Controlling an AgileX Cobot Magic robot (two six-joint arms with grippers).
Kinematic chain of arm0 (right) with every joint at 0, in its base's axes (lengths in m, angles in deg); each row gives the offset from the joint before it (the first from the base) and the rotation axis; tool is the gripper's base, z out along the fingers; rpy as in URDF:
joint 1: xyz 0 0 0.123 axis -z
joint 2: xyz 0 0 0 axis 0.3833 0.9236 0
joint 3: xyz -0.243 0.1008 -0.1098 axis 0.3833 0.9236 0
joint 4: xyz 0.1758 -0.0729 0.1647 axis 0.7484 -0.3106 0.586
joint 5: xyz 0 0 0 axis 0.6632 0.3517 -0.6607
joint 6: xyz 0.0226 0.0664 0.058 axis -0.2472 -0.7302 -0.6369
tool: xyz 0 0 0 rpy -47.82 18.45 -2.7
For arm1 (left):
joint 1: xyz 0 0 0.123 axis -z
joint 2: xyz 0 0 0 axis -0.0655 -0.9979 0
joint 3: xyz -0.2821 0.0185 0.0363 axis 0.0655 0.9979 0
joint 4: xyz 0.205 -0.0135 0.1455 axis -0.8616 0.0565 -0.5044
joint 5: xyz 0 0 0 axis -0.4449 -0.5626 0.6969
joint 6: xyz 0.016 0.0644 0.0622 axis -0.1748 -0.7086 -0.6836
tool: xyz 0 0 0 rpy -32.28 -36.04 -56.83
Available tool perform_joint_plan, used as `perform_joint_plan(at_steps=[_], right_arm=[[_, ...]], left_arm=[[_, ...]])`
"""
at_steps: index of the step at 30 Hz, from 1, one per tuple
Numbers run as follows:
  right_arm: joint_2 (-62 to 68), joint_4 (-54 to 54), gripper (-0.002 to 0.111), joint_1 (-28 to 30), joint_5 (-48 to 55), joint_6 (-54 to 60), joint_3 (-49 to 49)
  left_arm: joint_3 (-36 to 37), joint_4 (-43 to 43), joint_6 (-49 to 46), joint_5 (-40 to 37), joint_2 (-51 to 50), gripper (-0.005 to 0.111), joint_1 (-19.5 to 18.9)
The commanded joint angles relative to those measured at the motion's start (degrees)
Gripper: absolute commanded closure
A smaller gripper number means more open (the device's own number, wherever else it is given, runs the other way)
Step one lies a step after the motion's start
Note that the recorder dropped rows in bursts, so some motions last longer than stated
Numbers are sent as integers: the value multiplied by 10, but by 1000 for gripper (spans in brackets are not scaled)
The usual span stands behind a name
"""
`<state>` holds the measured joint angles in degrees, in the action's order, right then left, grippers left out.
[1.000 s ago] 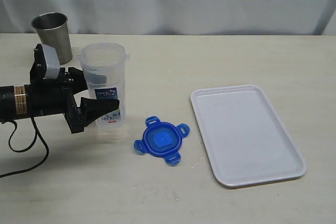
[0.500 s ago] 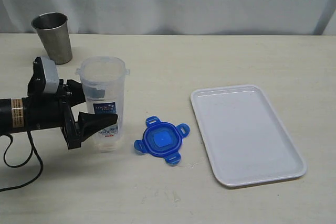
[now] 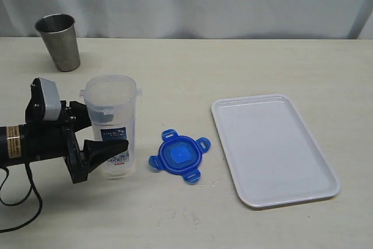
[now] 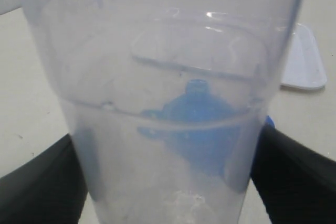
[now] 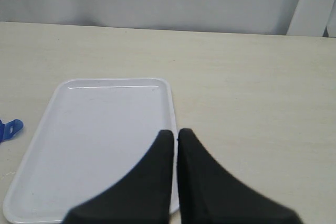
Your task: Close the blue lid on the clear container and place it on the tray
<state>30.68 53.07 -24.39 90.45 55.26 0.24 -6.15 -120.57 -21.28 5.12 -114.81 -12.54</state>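
Note:
The clear container (image 3: 111, 122) stands upright and lidless at the table's left, and my left gripper (image 3: 109, 135) is shut on its lower half from the left side. In the left wrist view the clear container (image 4: 163, 93) fills the frame between the two black fingers (image 4: 294, 171). The blue lid (image 3: 179, 155) lies flat on the table just right of the container, apart from it. The white tray (image 3: 271, 147) is bare, further right. My right gripper (image 5: 176, 132) is shut on nothing and hovers short of the tray (image 5: 100, 129); it is outside the exterior view.
A grey steel cup (image 3: 58, 42) stands at the back left near the white backdrop. A black cable (image 3: 23, 202) trails from the left arm toward the front edge. Bare tabletop lies between the lid and the tray.
My left gripper has carried the clear container toward the table's front and slightly left, away from the steel cup. The lid and the tray have not moved.

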Motion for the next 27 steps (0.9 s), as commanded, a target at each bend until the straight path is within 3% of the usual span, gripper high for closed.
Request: perform_joint_plan(at_steps=[1, 13, 27], right_arm=[[-2, 3, 104, 4, -1, 5, 2], [-2, 3, 104, 4, -1, 5, 2], [-2, 3, 104, 4, -1, 5, 2]], left_arm=[[16, 15, -17, 19, 5, 107, -1], [23, -12, -40, 19, -35, 107, -1], [23, 30, -106, 19, -36, 107, -1]])
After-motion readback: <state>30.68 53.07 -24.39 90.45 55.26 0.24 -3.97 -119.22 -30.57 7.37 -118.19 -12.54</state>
